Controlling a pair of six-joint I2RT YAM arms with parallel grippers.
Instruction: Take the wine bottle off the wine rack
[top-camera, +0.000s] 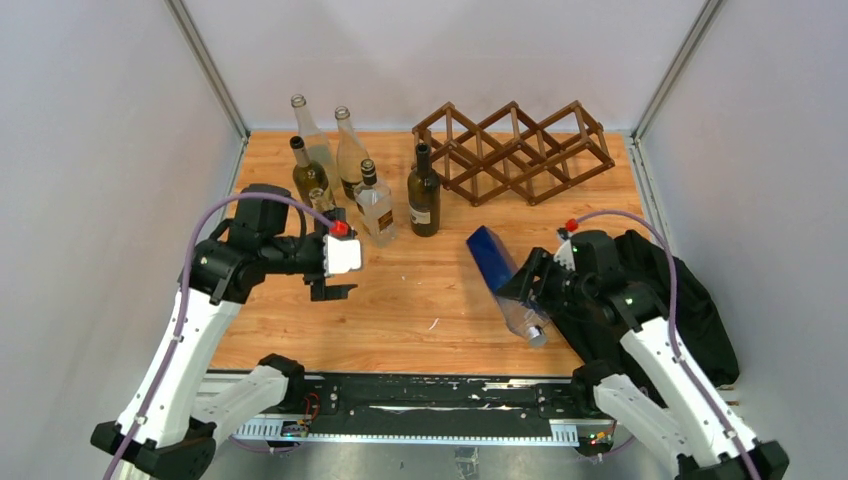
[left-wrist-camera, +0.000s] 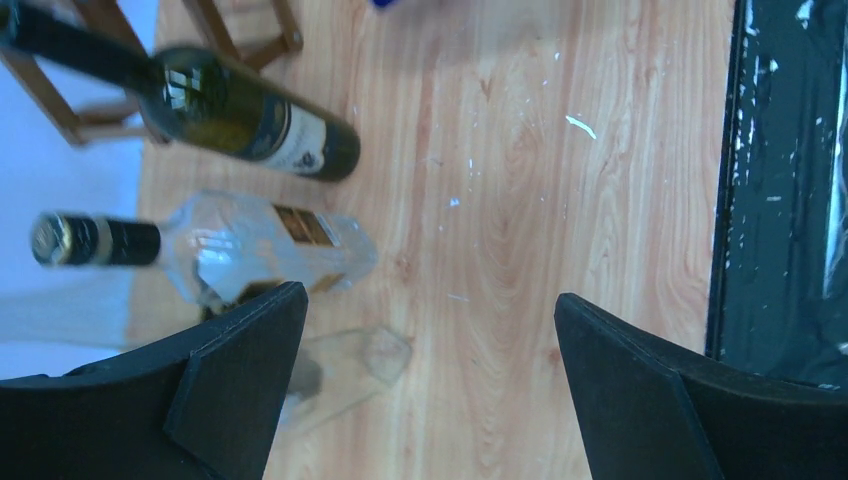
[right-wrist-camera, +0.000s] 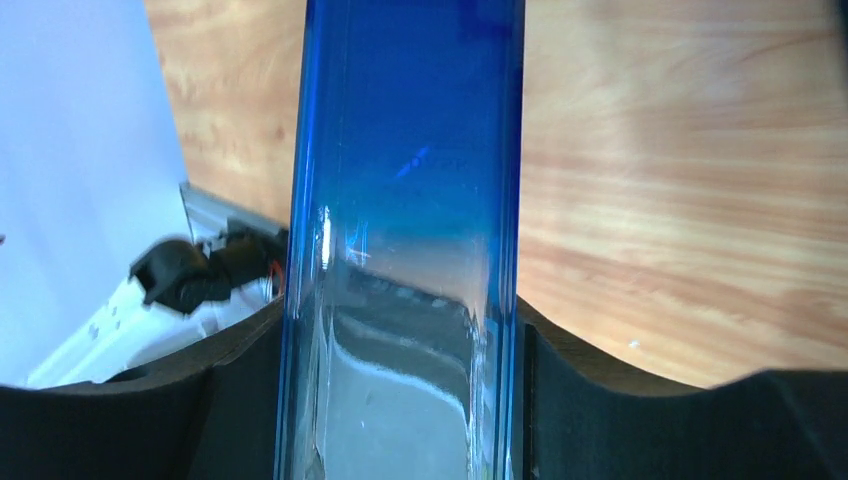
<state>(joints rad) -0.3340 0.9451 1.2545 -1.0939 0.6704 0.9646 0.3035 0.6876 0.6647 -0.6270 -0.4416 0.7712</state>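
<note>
Wooden table, walled on three sides. The wine rack is seen at the far right of the table, a dark brown lattice of diamond cells standing near the back wall. The wine bottle is noted off the rack and well clear of it, nearer the front, over the right half of the table. It is blue at one end, fading to clear glass at the other. It is held tilted, with the blue end raised toward the rack and the clear end pointing down toward the near edge. Whether the low end touches the wood cannot be told. The right gripper is clamped across the bottle's body; in the right wrist view a black finger is pressed against each side of the glass. The left gripper is seen spread wide with only bare wood between its fingers, hovering over the left half of the table. Just beyond it a clear bottle with a black cap and a dark bottle are standing upright. Four more bottles are grouped at the far left. A black bag is lying off the table's right edge.
</note>
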